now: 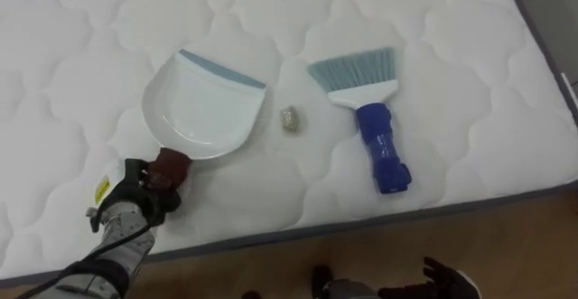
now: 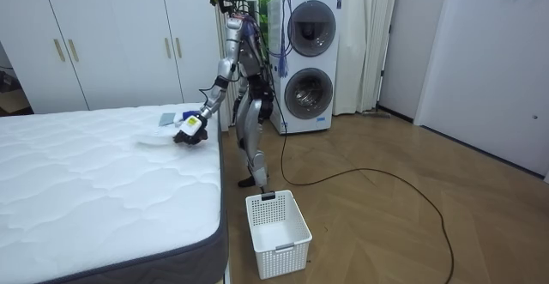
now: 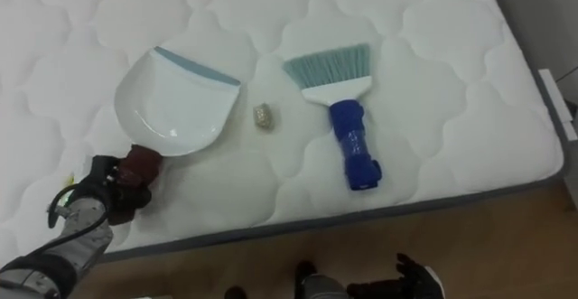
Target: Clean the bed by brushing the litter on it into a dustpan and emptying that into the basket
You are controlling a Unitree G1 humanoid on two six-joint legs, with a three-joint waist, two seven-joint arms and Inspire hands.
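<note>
The dustpan (image 1: 203, 105) lies flat on the bed (image 1: 470, 55) in the left centre of the left eye view, its blue-edged lip turned toward the upper right. Its dark red handle is clasped by the left robot hand (image 1: 143, 193) at the lower left, the fingers being curled round it. A small crumpled scrap (image 1: 291, 120) lies at the middle of the frame, just beside the pan's right edge but apart from it. To its right the brush (image 1: 372, 123) lies untouched, bristles toward the top and blue handle toward the lower right. The right robot hand (image 1: 444, 283) is seen at the bottom edge, below the mattress border; its fingers are spread open.

The step in hand is judged to be the readying of the dustpan for the scrap. It would be done well if the pan were turned so that the lip, not the side wall, faces the scrap. The lip should be pressed lightly into the quilted cover so that no gap is left beneath. The brush would then have to be taken by its blue handle and the scrap drawn leftward in a short, low stroke. The pan should be held level when lifted. In the lower centre of the room view a white basket (image 2: 276, 231) stands on the floor by the bed's corner, where the scrap could be tipped.
</note>
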